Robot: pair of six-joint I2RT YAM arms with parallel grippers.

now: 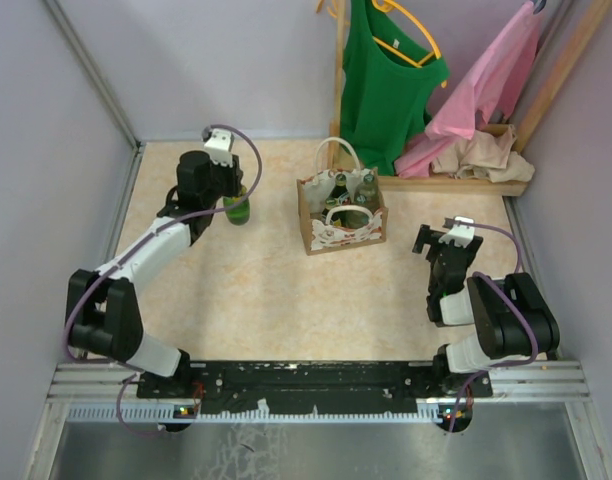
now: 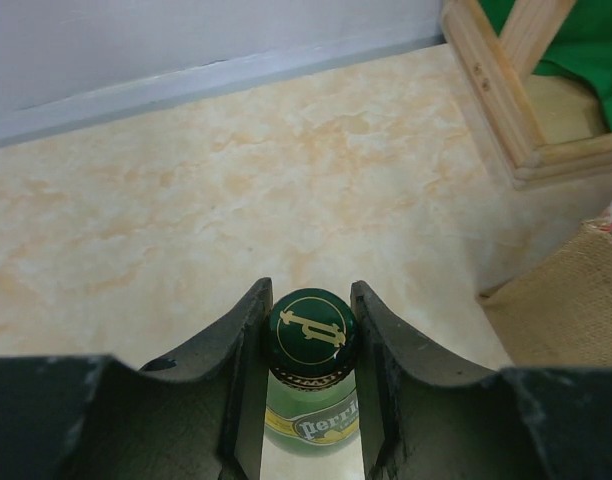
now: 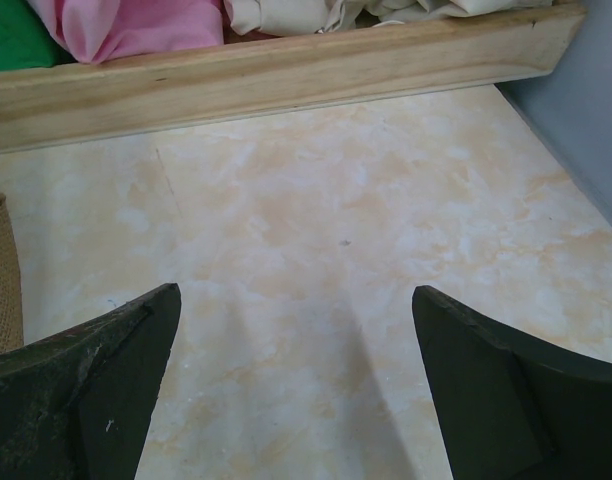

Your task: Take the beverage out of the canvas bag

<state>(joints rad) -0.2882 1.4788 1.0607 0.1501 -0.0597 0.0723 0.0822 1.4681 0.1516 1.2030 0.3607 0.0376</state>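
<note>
Green glass beverage bottle (image 1: 237, 208) stands upright, long axis vertical, its neck pinched just under the cap between my partly closed left jaws, outside the canvas bag (image 1: 344, 230) and to its left, toward the worktop's (image 1: 266, 290) far-left corner, while my right jaws gape empty by the right edge.

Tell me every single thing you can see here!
green bottle: one, green, left of the bag
canvas bag: one, tan with white handles, mid-table
bottles inside bag: at least two, greenish
top: one, green, on a yellow hanger at the back
garment: one, pink, back right
cloth: one, beige, on the wooden rack
left end effector: black, shut on the green bottle's neck
right end effector: black, open, empty
</note>
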